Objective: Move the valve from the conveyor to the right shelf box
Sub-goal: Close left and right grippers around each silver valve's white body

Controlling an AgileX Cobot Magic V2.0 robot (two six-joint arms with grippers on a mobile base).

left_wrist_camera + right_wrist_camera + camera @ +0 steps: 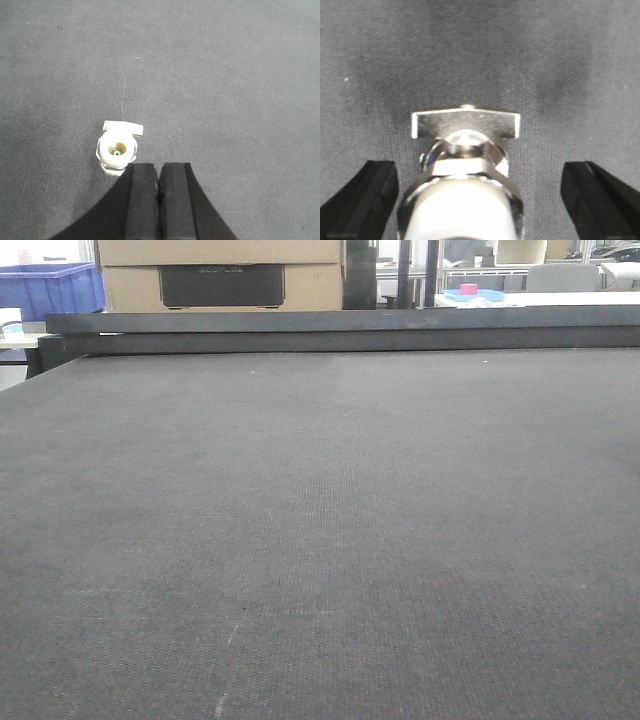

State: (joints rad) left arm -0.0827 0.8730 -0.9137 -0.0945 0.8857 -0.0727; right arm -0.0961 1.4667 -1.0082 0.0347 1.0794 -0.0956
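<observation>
Valve (465, 200) lies on the conveyor (480, 50), centred within the released right tool (480, 170); left tool (159, 170) clenched, empty.

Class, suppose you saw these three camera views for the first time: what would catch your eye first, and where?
The shiny metal valve fills the right wrist view, on the belt between the wide-open jaws of the right gripper. In the left wrist view a valve stands on end just beside the left gripper, whose jaws are shut. The front view is nearly all dark grey conveyor.
</observation>
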